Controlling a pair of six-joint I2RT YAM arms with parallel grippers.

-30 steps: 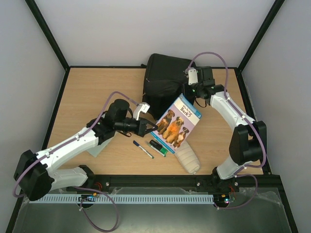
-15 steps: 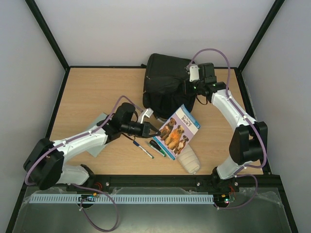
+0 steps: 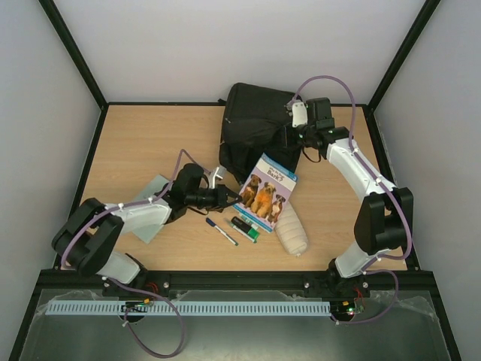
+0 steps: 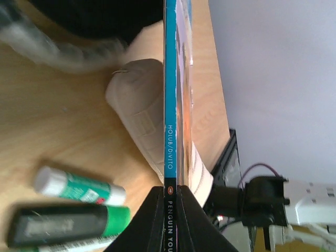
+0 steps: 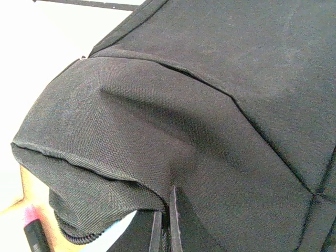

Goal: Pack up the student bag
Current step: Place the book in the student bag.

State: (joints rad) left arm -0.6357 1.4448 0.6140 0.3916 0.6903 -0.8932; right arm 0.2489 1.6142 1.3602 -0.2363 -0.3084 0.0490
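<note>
We see the student bag point(image 3: 255, 128) lying at the far middle of the table point(image 3: 143, 143), its mouth turned toward the arms. The right gripper point(image 5: 166, 224) is pinched tight on a fold of its black cloth and holds the flap up. Over the last second that grip has shifted only slightly, so the opening stays propped. The bigger change is the book point(image 3: 265, 186). The left gripper point(image 4: 170, 207), clamped narrow on the lower end of the spine, has swung it off its earlier slant and carried its far edge up to the bag's mouth, where we cannot tell whether it touches the cloth. That has uncovered more of the pencil case point(image 3: 291, 233), which now lies just beside the book's near corner. The marker point(image 4: 58, 224), glue stick point(image 4: 79, 185) and pen point(image 3: 222, 232) lie where they were. We judge the book is about to go in first, with the small things all left to pack.
</note>
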